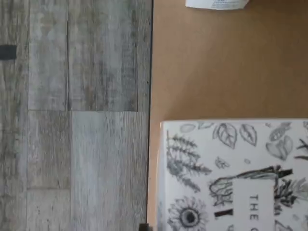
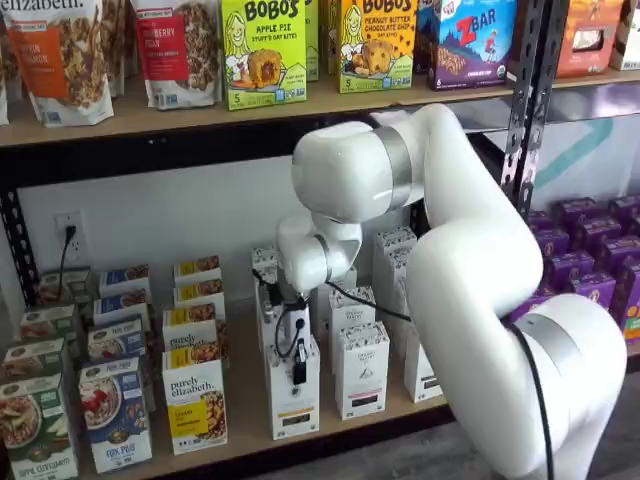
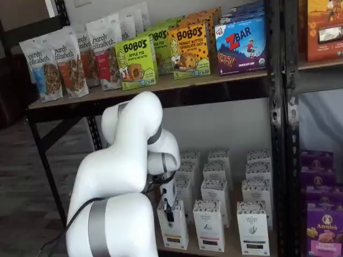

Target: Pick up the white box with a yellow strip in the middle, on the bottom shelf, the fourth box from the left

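The white box stands at the front of its row on the bottom shelf, right of the purely elizabeth boxes; it also shows in the other shelf view. My gripper hangs straight down over the box's top, with one black finger and a cable lying in front of its upper face. From the other side the gripper is again at the box's top. No gap between the fingers shows, and I cannot tell whether they grip. The wrist view shows the white box's leaf-and-flower patterned face on the brown shelf board.
Same-shaped white cartons stand right of and behind the target. Purely elizabeth boxes and cereal boxes fill the left, purple boxes the right bay. A black upright and the upper shelf frame the arm. Grey plank floor lies beyond the shelf edge.
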